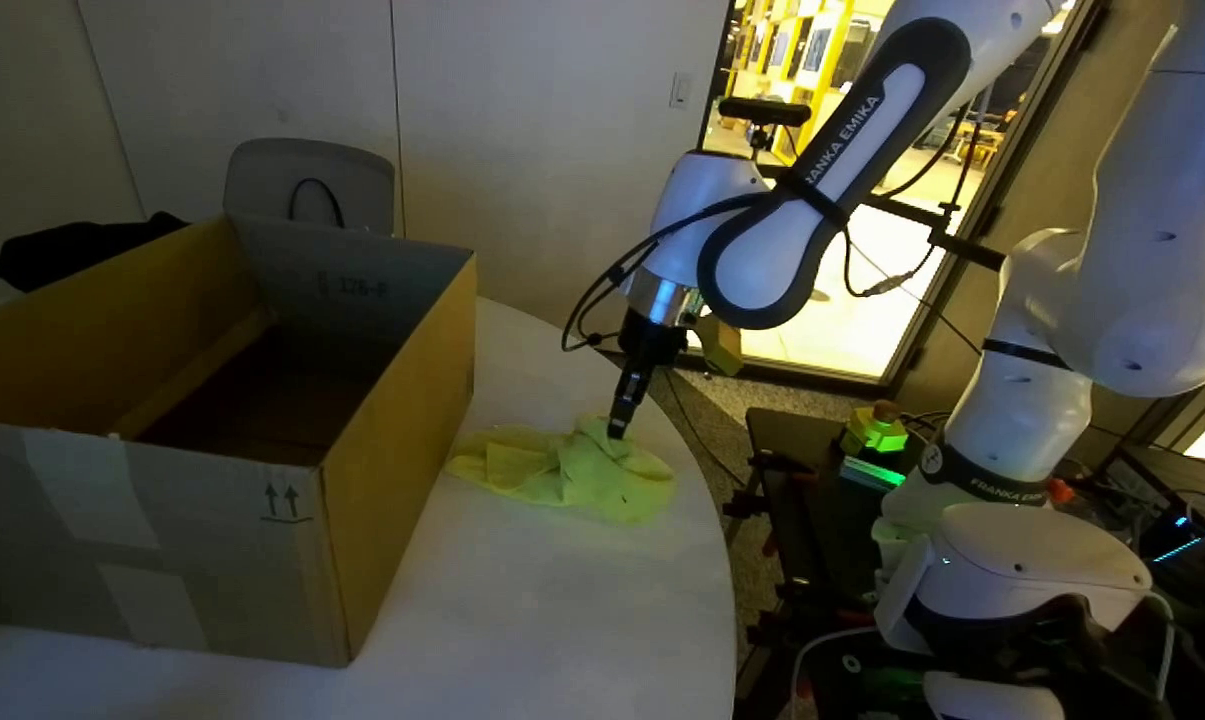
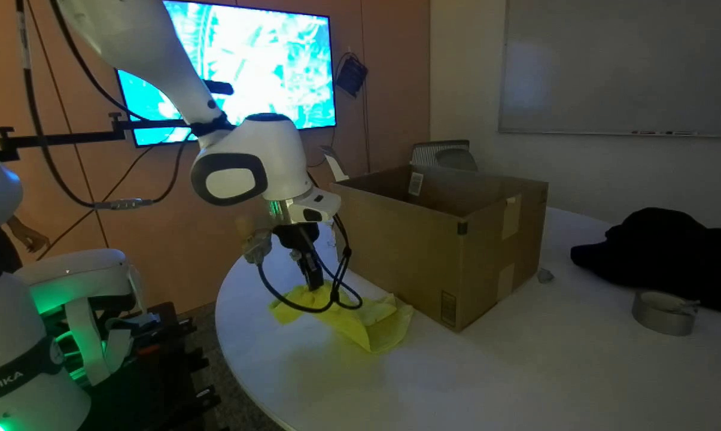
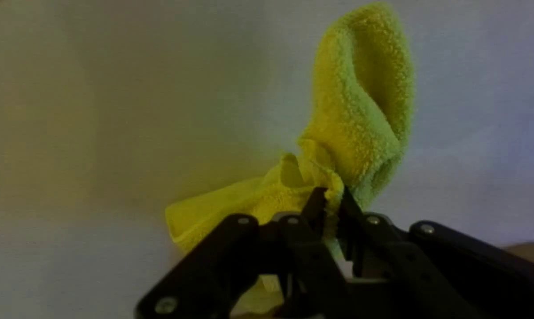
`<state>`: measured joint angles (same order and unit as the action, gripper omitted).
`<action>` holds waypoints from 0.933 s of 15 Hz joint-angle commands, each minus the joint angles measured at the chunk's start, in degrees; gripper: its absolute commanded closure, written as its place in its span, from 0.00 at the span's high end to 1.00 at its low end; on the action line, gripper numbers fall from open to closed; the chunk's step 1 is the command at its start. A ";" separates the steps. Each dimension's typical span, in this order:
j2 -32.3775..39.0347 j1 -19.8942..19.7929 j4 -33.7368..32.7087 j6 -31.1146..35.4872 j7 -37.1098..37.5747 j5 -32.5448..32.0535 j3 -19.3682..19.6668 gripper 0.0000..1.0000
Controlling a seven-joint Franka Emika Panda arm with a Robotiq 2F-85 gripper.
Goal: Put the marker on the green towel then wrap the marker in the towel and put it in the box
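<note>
Towel (image 3: 353,128), crumpled, perhaps terrycloth, pinched by end effector (image 3: 332,199)

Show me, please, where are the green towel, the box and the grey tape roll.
Green towel (image 3: 351,137), in the wrist view: fuzzy upper fold.
Box (image 2: 417,254), in an exterior view: outer side wall.
Grey tape roll (image 2: 662,317), in an exterior view: outer side.

Crumpled green towel (image 1: 568,478) lies beside the box (image 2: 420,251).

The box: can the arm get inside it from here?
Probably yes, by lifting first: the box is open on top, but its side wall stands between the inside and the gripper, which pinches the green towel.
</note>
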<state>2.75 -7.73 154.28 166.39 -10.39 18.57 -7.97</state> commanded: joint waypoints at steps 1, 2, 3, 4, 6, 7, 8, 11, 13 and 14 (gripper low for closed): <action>0.13 2.32 -1.35 8.21 5.91 5.49 -2.15 0.03; 1.08 2.76 -1.99 10.56 7.88 6.05 -2.63 0.03; 3.28 3.49 -3.11 13.55 10.55 6.30 -3.10 0.03; 5.12 4.17 -4.02 15.96 13.38 5.88 -3.10 0.03; 10.35 7.60 -5.46 23.05 21.17 3.34 0.26 0.03; 13.60 8.76 -6.02 27.19 23.17 3.11 1.98 0.03; 16.25 13.52 -7.47 29.51 22.70 7.23 5.91 0.03; 23.47 19.86 -12.01 33.78 24.05 15.99 11.37 0.03; 26.94 23.13 -14.76 34.65 25.70 21.65 13.98 0.03; 28.31 25.04 -16.09 34.97 26.40 24.71 15.36 0.03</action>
<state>25.46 12.04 143.37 198.47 13.22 36.30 3.55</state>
